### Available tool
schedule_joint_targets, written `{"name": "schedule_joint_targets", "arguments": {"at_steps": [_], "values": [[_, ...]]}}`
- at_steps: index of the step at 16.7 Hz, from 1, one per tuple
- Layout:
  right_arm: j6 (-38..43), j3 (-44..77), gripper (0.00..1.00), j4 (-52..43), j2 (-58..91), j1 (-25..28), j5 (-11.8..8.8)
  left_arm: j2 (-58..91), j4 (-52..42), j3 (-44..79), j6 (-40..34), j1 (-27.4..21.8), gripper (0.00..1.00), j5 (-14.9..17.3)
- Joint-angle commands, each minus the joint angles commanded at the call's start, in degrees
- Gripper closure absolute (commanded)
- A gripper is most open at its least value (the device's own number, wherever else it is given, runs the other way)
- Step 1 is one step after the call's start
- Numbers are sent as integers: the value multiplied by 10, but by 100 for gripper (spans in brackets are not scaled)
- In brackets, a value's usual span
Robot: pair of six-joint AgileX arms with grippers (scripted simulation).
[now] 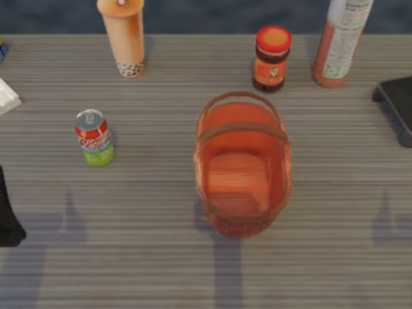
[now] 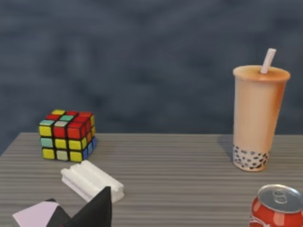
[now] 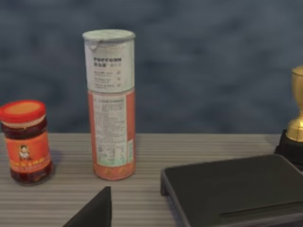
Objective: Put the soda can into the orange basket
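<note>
The soda can (image 1: 94, 138) stands upright on the left of the table, red above and lime-green below, with a silver top. The left wrist view catches its top (image 2: 279, 207) at the picture's edge. The orange basket (image 1: 280, 168) sits in the middle of the table, its arched handle across it and nothing inside. My left gripper (image 2: 156, 222) hovers near the table's left edge, short of the can and open, with one dark fingertip (image 2: 97, 208) showing. My right gripper (image 3: 142, 222) is out at the right side, open, with one fingertip (image 3: 97, 210) showing.
A tall orange bubble-tea cup (image 1: 123, 35), a dark jar with an orange lid (image 1: 271, 58) and a popcorn tube (image 1: 341, 40) line the far edge. A black slab (image 1: 396, 106) lies at the right. A colour cube (image 2: 67, 135) and a white block (image 2: 91, 179) lie at the far left.
</note>
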Motion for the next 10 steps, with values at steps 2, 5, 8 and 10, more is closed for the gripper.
{"name": "schedule_joint_targets", "arguments": {"at_steps": [2,5,8,10], "values": [[0,0,0,0,0,0,0,0,0,0,0,0,0,0],[0,0,0,0,0,0,0,35,-25,35,14,-8,0,4],[0,0,0,0,0,0,0,125,-82,121,44,-22,0,8],[0,0,0,0,0,0,0,215,-133,201,71,-31,0,9]]}}
